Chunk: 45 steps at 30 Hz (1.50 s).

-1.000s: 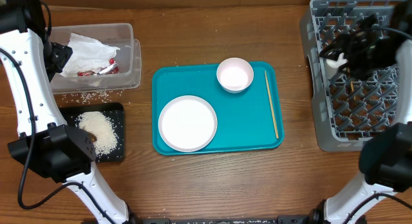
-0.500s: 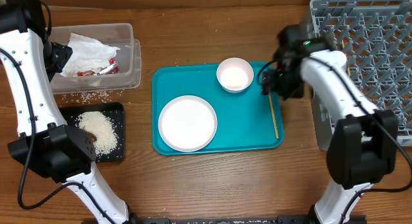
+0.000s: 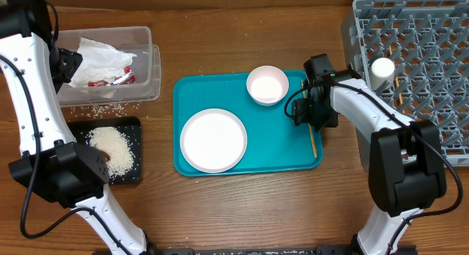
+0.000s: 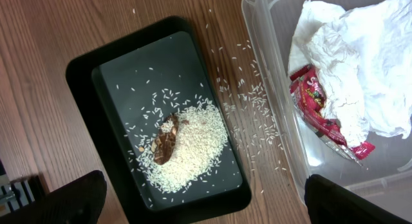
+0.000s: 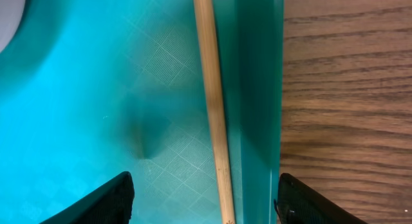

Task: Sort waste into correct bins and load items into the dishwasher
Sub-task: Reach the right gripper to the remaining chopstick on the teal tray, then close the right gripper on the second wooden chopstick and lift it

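Note:
My right gripper [image 5: 205, 203] is open and low over the right edge of the teal tray [image 3: 282, 141]. A wooden chopstick [image 5: 211, 89] lies between its fingers, untouched; the chopstick also shows in the overhead view [image 3: 314, 143]. The white plate [image 3: 213, 140] and white bowl [image 3: 267, 85] sit on the tray. The small white cup [image 3: 382, 67] stands in the grey rack [image 3: 440, 20]. My left gripper [image 4: 206, 205] is open and empty above the black tray [image 4: 80, 82] with rice [image 4: 193, 143] and a brown scrap [image 4: 166, 141]. The napkin [image 4: 360, 56] and red packet [image 4: 318, 105] lie in the clear tub [image 4: 270, 69]. The grey dish is out of view.
Loose rice grains [image 3: 102, 108] lie on the wooden table between the tub [image 3: 150, 64] and the black tray [image 3: 132, 174]. A thin wooden stick [image 3: 399, 85] stands in the rack beside the cup. The rack fills the far right corner.
My right gripper left the white cup standing in the rack, swung left to the teal tray, then came down along the chopstick. The left arm has not moved.

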Motion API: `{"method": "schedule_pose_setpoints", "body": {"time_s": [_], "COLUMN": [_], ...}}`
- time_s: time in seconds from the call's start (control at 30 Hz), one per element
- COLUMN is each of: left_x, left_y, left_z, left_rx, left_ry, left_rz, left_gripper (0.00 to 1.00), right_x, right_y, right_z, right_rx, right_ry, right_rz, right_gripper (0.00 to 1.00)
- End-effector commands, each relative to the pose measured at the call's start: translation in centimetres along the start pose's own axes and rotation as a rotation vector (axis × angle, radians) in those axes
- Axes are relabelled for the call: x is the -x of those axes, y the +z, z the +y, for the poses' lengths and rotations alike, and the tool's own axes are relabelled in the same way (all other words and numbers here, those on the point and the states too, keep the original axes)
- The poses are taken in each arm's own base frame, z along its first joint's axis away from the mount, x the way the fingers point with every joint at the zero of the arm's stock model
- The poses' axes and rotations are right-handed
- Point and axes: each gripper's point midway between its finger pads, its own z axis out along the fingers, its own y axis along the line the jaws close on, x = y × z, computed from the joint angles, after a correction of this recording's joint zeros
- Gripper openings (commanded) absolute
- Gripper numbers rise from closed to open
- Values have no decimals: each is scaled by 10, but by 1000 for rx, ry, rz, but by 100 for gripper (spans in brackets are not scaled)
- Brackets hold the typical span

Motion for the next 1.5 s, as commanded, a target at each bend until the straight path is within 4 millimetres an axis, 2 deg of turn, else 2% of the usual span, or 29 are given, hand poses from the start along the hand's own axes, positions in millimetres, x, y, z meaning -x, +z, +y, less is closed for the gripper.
{"method": "schedule_pose_setpoints", "body": {"time_s": [0.0,0.07,0.13,0.23,0.33,0.47,0.6,0.7,1.27,1.47], "left_x": [-2,-2,-2,-2,-2,-2,-2,-2,-2,-2], "left_y": [-9,-9,-9,-9,-9,-9,-9,-9,-9,-9], "left_z": [1,1,0,0,0,0,0,0,0,0], "left_rx": [-12,-12,-13,-13,-13,-13,-13,-13,-13,-13], "left_ry": [-7,-7,-5,-5,-5,-5,-5,-5,-5,-5], "left_rz": [-16,-16,-16,-16,-16,-16,-16,-16,-16,-16], "left_gripper": [100,100,100,100,100,100,100,100,100,100], "right_x": [-2,-1,2,5,7,11,7,8,-1,-5], "right_y": [-1,-1,-3,-13,-25,-37,-35,-31,8,13], "right_z": [13,9,-4,-24,-27,-16,14,25,21,18], "right_rx": [24,-15,-98,-218,-241,-199,-83,-76,-77,-87], "right_ry": [-29,-25,-2,56,68,60,-41,-91,-97,-97], "right_rz": [-9,-20,-39,-57,-48,-40,-16,-39,-76,-71], "right_gripper": [72,72,69,69,70,69,67,65,63,63]}}
